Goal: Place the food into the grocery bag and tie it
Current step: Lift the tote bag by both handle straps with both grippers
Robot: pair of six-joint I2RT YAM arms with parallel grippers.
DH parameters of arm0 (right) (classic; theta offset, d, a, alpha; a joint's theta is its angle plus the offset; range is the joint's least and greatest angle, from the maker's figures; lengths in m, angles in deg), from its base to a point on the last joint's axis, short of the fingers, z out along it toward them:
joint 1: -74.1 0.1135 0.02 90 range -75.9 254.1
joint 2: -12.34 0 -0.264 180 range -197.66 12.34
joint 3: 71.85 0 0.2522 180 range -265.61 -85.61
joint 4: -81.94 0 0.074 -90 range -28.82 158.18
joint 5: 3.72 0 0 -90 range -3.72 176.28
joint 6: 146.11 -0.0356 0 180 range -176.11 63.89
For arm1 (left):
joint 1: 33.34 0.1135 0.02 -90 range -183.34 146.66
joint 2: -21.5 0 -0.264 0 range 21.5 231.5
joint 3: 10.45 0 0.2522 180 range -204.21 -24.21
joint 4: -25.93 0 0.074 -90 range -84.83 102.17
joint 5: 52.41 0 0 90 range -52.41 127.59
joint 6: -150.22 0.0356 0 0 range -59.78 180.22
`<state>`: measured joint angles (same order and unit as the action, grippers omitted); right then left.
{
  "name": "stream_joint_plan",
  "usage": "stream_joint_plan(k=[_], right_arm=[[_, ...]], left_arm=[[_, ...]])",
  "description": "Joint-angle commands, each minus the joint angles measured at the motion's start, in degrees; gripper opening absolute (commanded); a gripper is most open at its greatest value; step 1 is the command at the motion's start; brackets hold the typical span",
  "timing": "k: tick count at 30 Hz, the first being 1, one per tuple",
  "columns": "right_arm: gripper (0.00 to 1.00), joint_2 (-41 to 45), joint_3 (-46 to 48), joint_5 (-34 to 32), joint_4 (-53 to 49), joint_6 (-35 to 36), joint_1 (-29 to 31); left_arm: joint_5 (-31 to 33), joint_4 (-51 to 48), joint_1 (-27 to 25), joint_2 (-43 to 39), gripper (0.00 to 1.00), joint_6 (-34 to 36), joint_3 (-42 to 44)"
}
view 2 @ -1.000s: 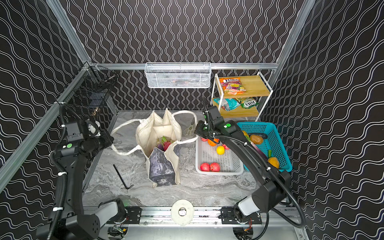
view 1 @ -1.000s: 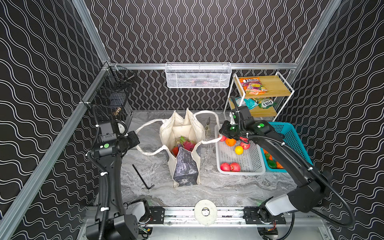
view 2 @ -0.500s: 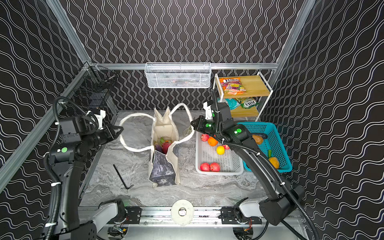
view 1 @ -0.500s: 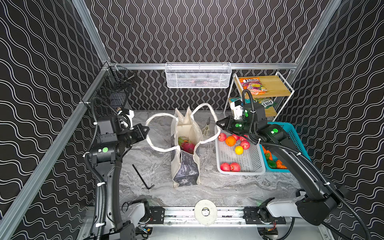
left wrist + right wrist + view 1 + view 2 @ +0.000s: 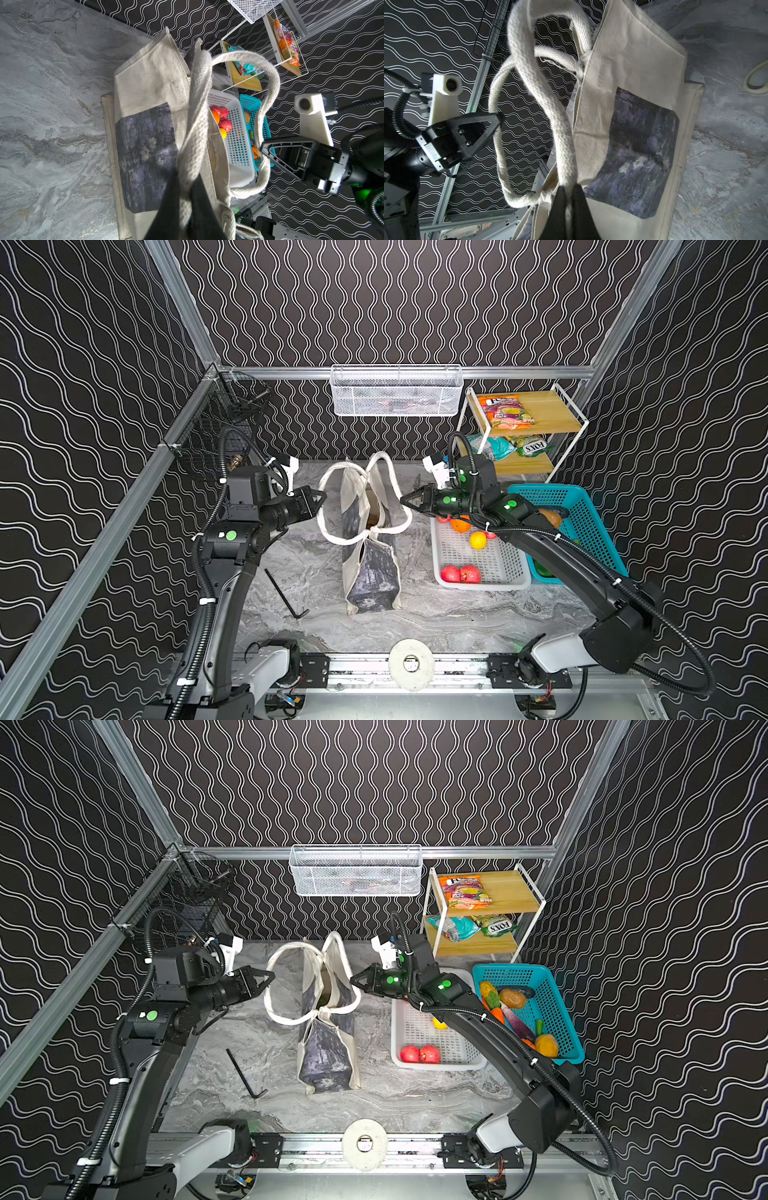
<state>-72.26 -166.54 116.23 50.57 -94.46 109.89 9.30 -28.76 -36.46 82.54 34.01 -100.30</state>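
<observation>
Pinched shut on the left loop handle (image 5: 193,128), my left end effector (image 5: 322,497) sits left of centre in both top views. My right end effector (image 5: 403,500) faces it from right of centre, clamped on the right loop handle (image 5: 562,135); the strap runs between its black fingers (image 5: 581,212). Each handle is drawn out sideways and held above the counter (image 5: 436,614).

Between the two, the grocery bag (image 5: 370,572) stands upright on the counter in the middle of the frame, its mouth drawn narrow and its dark print panel facing the lower edge. I cannot make out what lies inside.

Just right of the bag is the white basket (image 5: 519,572), with two red apples (image 5: 461,574) at its lower end and an orange (image 5: 459,526) and a lemon (image 5: 478,540) nearer my right arm. A teal basket (image 5: 582,522) sits against its right side. Snack packets (image 5: 505,410) lie on the shelf rack (image 5: 557,414) at upper right.
</observation>
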Motion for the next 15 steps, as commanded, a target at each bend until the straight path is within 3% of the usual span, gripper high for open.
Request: stream_joint_plan(k=[1,15], right_arm=[[0.17,-1.53,0.2,3.88,4.42,0.6,0.11],[0.44,-8.55,-8.81,4.15,1.52,6.85,-0.85]], left_arm=[[0.21,1.61,-0.37,0.14,0.0,-0.33,-0.45],[0.43,0.15,-0.43,0.21,0.0,0.64,-1.26]])
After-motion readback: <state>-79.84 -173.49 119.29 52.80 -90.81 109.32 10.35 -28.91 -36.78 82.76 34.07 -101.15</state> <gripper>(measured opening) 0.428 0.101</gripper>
